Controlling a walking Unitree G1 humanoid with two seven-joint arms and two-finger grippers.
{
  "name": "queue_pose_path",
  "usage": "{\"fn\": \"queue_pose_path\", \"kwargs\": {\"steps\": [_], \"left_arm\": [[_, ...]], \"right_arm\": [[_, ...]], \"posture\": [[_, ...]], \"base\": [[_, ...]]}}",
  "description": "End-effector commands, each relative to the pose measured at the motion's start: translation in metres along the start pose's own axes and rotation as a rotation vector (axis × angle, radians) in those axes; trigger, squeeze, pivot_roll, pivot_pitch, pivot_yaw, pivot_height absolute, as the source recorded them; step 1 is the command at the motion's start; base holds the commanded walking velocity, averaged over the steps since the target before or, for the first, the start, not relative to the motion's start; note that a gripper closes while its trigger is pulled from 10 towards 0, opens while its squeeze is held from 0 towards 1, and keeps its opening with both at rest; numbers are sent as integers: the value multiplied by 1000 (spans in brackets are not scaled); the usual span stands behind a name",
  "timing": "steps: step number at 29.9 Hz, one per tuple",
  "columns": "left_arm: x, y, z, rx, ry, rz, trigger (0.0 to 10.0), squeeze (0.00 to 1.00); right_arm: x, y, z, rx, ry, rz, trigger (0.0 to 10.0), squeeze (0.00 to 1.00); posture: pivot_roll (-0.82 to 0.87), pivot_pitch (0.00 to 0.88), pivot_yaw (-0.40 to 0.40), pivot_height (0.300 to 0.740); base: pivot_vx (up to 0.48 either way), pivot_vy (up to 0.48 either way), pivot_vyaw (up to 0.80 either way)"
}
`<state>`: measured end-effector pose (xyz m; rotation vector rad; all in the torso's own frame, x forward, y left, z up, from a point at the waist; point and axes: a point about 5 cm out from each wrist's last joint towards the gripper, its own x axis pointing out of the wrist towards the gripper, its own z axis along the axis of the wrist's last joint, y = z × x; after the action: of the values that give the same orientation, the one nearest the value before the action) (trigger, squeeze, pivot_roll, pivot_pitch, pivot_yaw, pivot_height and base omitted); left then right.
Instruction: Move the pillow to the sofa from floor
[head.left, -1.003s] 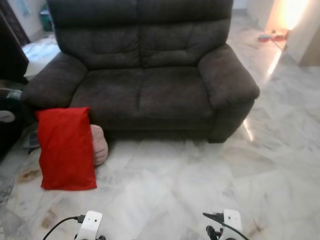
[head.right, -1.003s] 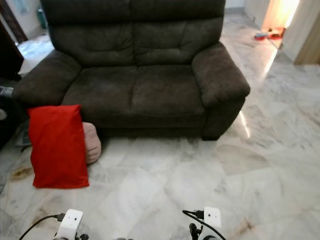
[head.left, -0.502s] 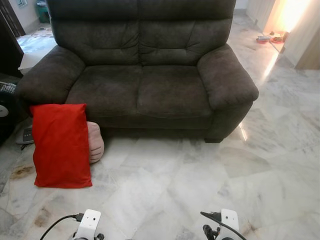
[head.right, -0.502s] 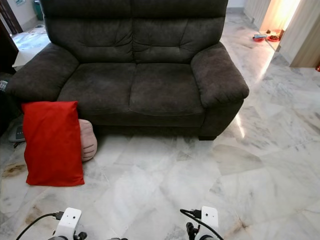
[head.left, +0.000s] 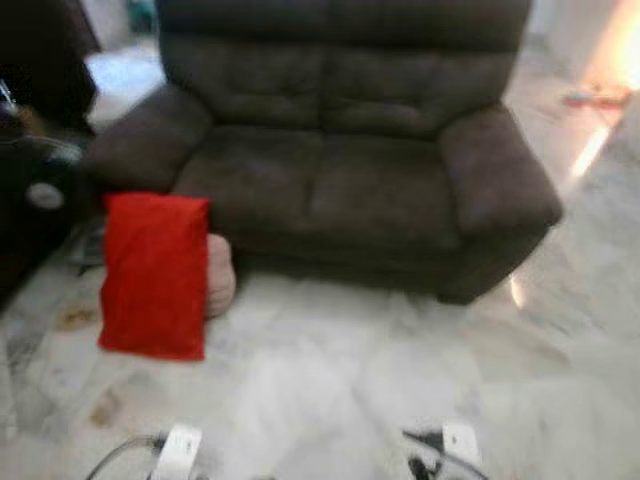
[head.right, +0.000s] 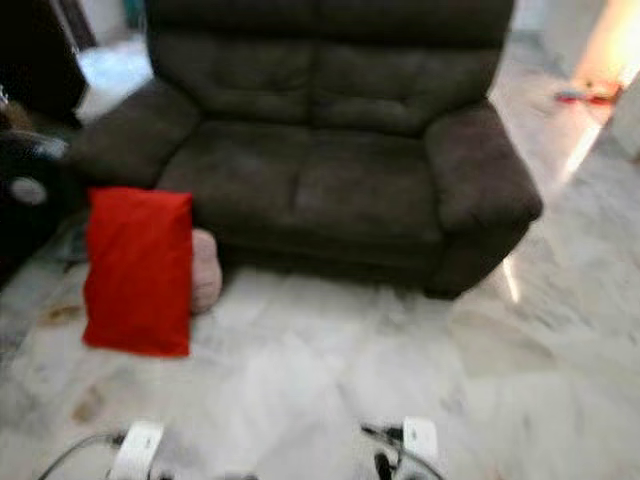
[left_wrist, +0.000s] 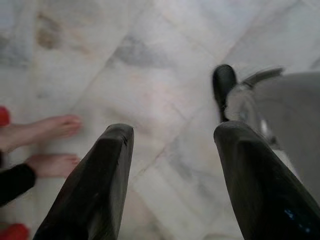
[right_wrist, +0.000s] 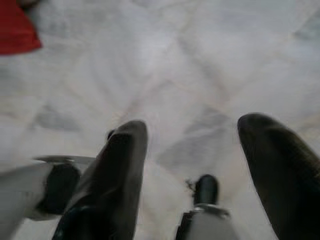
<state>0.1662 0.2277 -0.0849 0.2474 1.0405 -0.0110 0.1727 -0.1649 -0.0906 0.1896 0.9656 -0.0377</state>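
The red pillow (head.left: 154, 275) stood upright on the pale marble floor (head.left: 350, 380), leaning against the front of the dark sofa (head.left: 340, 160) just below its left armrest. A pinkish cushion (head.left: 220, 276) lay tucked behind the pillow, touching both it and the sofa's base. The sofa's two seats were bare. To the left of the sofa stood a dark piece of furniture (head.left: 35, 190), too blurred to make out. The head views were soft with blur.

Both arms hung low, well apart from the pillow. The left gripper (left_wrist: 172, 150) pointed down at the floor with its two black fingers (left_wrist: 107, 170) spread apart and nothing between them. In that wrist view a person's bare feet (left_wrist: 47, 145) stood on the marble close by. The right gripper (right_wrist: 195, 150) also faced the floor, its fingers (right_wrist: 122, 165) held wide apart around nothing, with a corner of the pillow (right_wrist: 17, 30) lying farther off across the tiles.
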Motion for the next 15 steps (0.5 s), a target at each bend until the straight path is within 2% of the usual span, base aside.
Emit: {"fn": "queue_pose_path", "kwargs": {"steps": [1,15], "left_arm": [[1,-4,7,-7,-19,-6,10000,0],[1,-4,8,-12,-21,-9,10000,0]], "right_arm": [[-3,-10,-8,5,24,-27,10000,0],[-3,-10,-8,7,31,-34,10000,0]], "posture": [[94,23,0,740],[93,38,2,740]], "base": [[390,0,0],[391,0,0]]}}
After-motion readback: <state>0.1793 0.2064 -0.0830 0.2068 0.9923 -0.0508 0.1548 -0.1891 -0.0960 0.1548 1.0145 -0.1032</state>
